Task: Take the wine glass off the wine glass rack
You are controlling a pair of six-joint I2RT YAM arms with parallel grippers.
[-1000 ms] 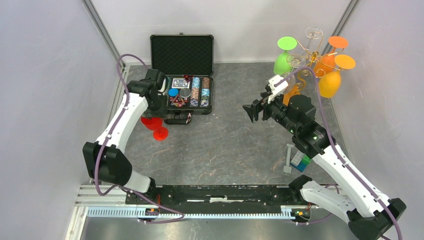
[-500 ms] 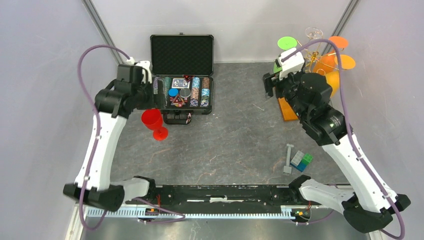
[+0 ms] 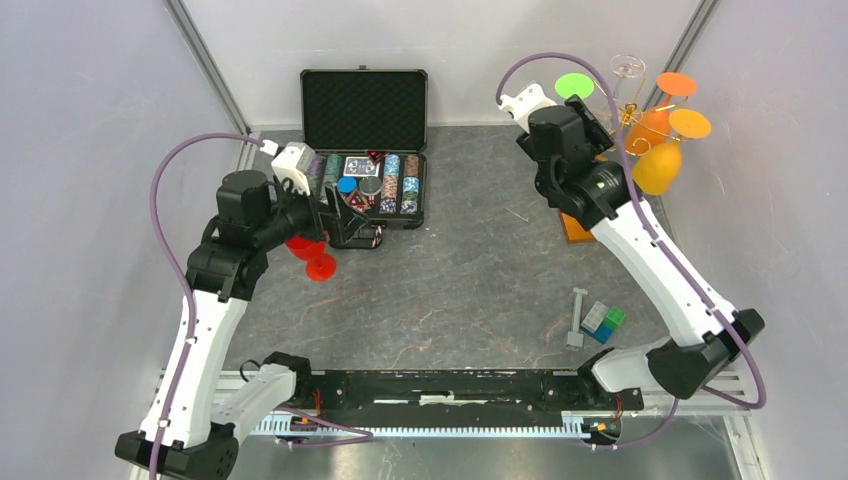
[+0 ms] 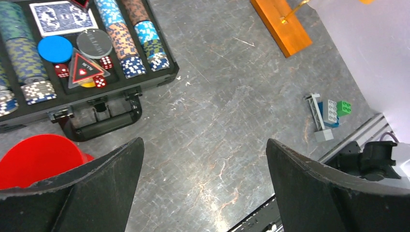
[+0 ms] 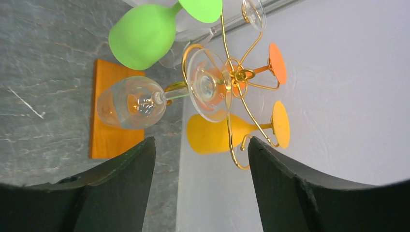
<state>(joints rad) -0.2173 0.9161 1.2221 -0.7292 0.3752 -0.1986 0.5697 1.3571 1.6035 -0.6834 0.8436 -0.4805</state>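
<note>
Glassware update from where I'm standing; the wine glass rack (image 5: 239, 76) sits at the far right of the worktop (image 3: 470, 270), wooden base flat, gold wire arms carrying glasses upside down by their feet. The clear wine glass (image 5: 130, 102) is hanging on it, with a green glass (image 5: 142, 34) and a yellow glass (image 5: 212, 133) on neighbouring arms (there's an orange one tucked behind too); nothing is off the rack yet.

The right end effector (image 5: 200, 145) is up high and pointed at the rack; fingers spread wide, gripping nothing, short of the clear glass and not touching it.

The left end effector (image 4: 203, 154) is over by the black case (image 3: 365, 100) of poker chips; also wide open and empty. A red wine glass (image 4: 38, 157) stands just beside one finger; can't tell if they touch.
</note>
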